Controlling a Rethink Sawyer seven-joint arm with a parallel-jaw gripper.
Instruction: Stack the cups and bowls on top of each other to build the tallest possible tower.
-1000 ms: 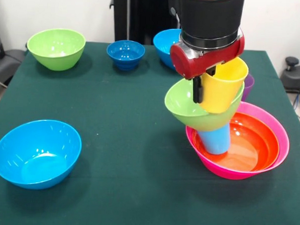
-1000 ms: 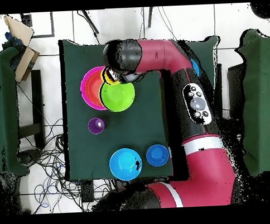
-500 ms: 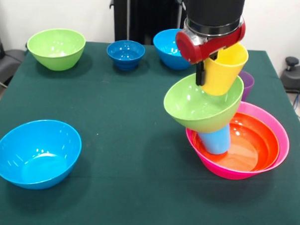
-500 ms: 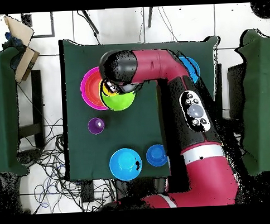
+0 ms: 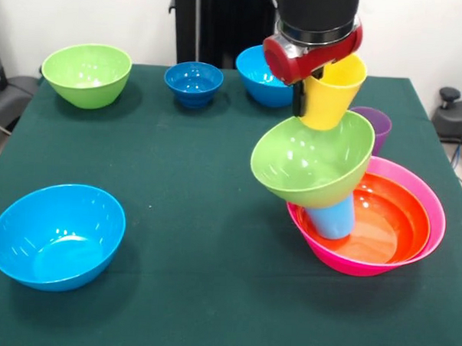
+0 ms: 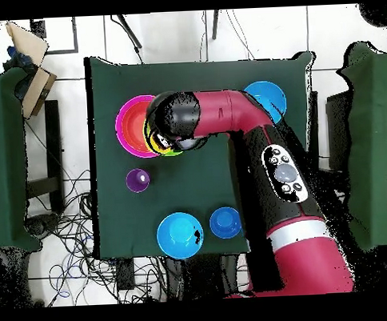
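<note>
My gripper (image 5: 312,100) is shut on the rim of the yellow cup (image 5: 330,93) and holds it upright, its base level with the far rim of a lime green bowl (image 5: 312,163). That bowl sits tilted on the light blue cup (image 5: 332,217), which stands in the orange bowl (image 5: 390,218) nested in the large pink bowl (image 5: 433,201). The purple cup (image 5: 375,126) stands on the table just behind the tower. In the overhead view my arm (image 6: 219,114) covers most of the tower, and only the pink and orange bowls and slivers of green and yellow show.
A second lime green bowl (image 5: 87,73) stands at the far left, with the dark-blue footed bowl (image 5: 193,82) and a bright blue bowl (image 5: 258,71) along the far edge. Another bright blue bowl (image 5: 57,234) sits near left. The table (image 5: 198,217) is dark green.
My gripper has moved towards the far edge of the table and drifted a little left with the yellow cup, carrying it towards the far side of the tilted green bowl. The bowl and the stack below have stayed put.
</note>
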